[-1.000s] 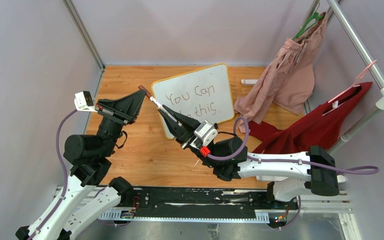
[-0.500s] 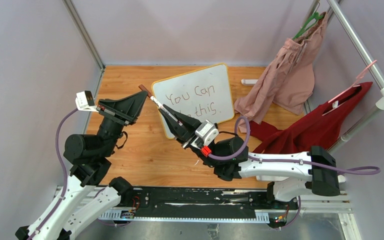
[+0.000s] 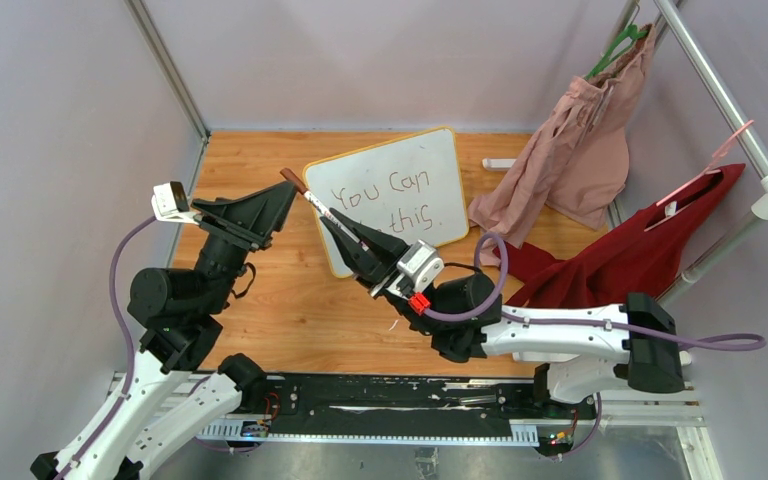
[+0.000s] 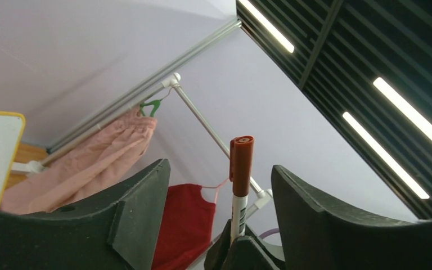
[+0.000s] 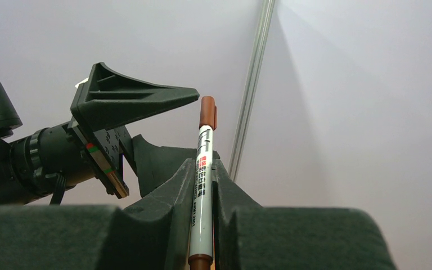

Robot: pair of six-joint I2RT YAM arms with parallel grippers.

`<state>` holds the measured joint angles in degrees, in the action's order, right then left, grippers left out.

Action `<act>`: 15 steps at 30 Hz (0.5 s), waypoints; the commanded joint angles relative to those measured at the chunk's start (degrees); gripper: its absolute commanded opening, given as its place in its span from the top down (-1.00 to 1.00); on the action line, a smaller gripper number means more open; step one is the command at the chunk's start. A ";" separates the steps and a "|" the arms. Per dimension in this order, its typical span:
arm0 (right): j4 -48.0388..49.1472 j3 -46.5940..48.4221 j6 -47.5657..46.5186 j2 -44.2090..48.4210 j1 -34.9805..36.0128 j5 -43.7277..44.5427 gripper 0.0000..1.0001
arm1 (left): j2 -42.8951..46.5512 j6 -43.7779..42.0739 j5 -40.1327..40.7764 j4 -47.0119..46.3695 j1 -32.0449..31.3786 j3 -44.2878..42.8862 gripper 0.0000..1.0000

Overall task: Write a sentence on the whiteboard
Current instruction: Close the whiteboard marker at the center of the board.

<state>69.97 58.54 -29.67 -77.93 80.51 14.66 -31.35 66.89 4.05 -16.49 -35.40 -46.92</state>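
While your right gripper (image 5: 202, 188) clamps the marker (image 5: 203, 163) and your left gripper (image 4: 219, 174) holds its 2 fingers apart beside the cap (image 4: 241, 157), the sentence (image 3: 392, 198) on the whiteboard (image 3: 415, 150) beyond them looks complete, so next draw left clear and lay the marker down.

white arms (image 3: 560, 335), blk joints (image 3: 155, 293), purple cables (image 3: 705, 343), red clip (image 3: 419, 302)

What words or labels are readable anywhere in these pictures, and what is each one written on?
"You Can": handwritten top line on the whiteboard.
"this": end of the second line on the same board; the start of that line is hidden behind the right end effector.
Print on the barrel of the marker: too small to read.
No other text shows.
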 commanded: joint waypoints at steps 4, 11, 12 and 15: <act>1.62 -1.54 0.92 3.50 1.14 -1.50 1.00 | -0.20 -2.94 0.60 -0.21 -0.22 -3.27 -0.57; -0.70 -2.04 1.50 4.43 1.22 -2.10 1.00 | -1.84 -3.33 0.11 -0.21 -0.20 -4.75 -0.52; -0.79 -2.08 1.50 4.45 1.18 -1.97 1.00 | -2.07 -3.44 -0.18 -0.21 -0.20 -4.96 -0.51; -1.27 -1.88 1.59 4.45 1.21 -1.93 1.00 | -2.73 -3.36 -0.90 -0.21 -0.20 -5.50 -0.46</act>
<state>68.16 56.86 -29.23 -74.74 80.77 13.30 -33.08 64.71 4.12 -16.16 -35.40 -50.46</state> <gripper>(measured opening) 0.174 0.741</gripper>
